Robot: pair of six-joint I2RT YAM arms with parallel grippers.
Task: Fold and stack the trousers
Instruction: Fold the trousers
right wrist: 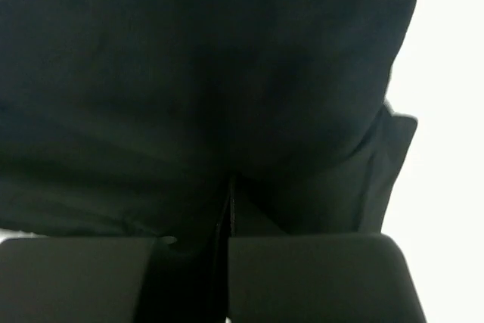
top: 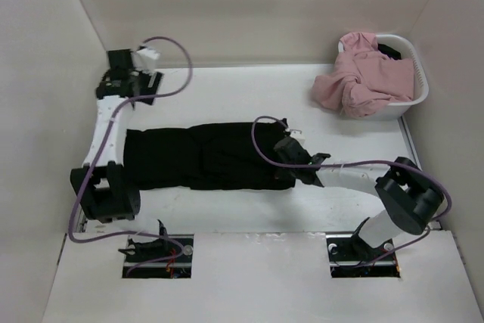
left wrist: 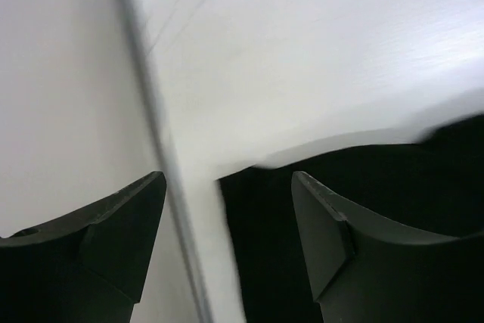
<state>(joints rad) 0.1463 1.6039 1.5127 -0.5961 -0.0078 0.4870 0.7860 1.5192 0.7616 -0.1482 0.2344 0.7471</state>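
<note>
White table (top: 227,96) is spread with black trousers (top: 204,156) for folding; left gripper (left wrist: 227,187) is held wide, empty; right gripper (right wrist: 229,240) closed, grasp unconfirmed.

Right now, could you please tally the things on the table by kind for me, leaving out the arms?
black trousers: 1
pink clothing pile: 1 (pieces in it cannot be told apart)
white basket: 1
total: 3
</note>
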